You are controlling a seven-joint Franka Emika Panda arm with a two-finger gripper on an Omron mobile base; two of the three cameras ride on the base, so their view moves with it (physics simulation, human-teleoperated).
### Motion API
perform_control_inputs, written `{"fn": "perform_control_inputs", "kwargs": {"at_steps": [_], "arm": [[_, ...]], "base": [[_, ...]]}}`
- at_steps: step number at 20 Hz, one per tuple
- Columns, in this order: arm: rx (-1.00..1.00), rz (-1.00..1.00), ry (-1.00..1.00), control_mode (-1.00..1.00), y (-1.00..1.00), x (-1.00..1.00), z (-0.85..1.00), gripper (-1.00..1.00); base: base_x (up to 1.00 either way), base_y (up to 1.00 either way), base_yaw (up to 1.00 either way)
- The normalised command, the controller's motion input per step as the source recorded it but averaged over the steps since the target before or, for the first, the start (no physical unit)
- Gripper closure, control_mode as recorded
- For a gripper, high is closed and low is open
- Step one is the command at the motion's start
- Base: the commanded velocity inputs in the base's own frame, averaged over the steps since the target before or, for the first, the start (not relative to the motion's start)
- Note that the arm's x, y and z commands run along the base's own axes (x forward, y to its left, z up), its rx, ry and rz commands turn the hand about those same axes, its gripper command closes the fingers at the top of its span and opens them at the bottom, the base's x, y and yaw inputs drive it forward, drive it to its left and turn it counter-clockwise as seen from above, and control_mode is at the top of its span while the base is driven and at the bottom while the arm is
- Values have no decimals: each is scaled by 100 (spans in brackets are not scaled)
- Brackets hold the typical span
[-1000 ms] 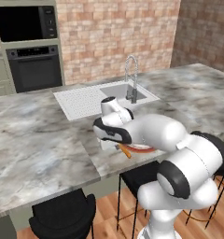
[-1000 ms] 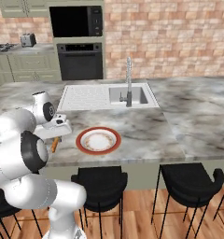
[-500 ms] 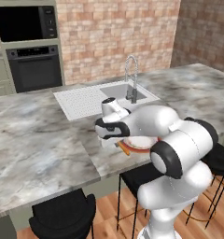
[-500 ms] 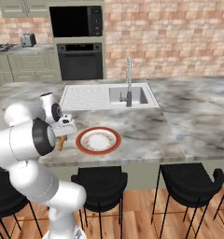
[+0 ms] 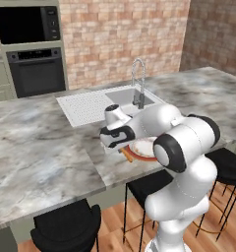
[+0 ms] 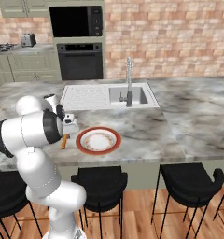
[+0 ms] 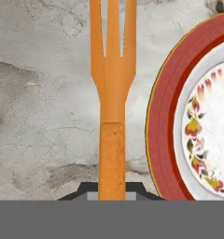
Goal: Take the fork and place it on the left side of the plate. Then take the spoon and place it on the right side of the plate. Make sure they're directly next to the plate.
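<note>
- At the desk's (image 6: 146, 135) near edge, the white arm's hand (image 6: 67, 126) hangs low over the grey-marbled top, just left of the round plate (image 6: 98, 140) with its cream centre and broad red-brown rim.
- Hand state: clenched on the handle of the slim orange fork (image 7: 112, 93); in the hand view the handle runs straight up from between the finger tips, tines pointing away.
- Change over the last second: the arm has swung in from further left, bringing the hand down beside the plate rim. The plate has not shifted.
- Fork position now: parallel to the plate's edge, just beside the rim, a narrow strip of desk between them. Whether it already touches the desk I cannot tell.
- Meaning for the task: fork placement looks nearly done; judged next move is to lower fully and let go without nudging the plate.
- Small orange-yellow spoon: second half of the task not yet begun.
</note>
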Motion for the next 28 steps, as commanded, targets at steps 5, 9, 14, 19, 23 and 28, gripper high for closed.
{"fn": "perform_control_inputs", "kwargs": {"at_steps": [5, 9, 14, 19, 23, 28], "arm": [[0, 0, 0, -100, 11, 13, -25, 100], [0, -2, 0, -100, 4, 11, -23, 100], [0, -1, 0, -100, 1, 13, -17, 100], [1, 0, 0, -100, -2, 13, -11, 100], [0, 0, 0, -100, 0, 18, -8, 100], [0, 0, 0, -100, 0, 20, -5, 100]], "base": [[0, 0, 0], [0, 0, 0], [0, 0, 0], [0, 0, 0], [0, 0, 0], [0, 0, 0]]}}
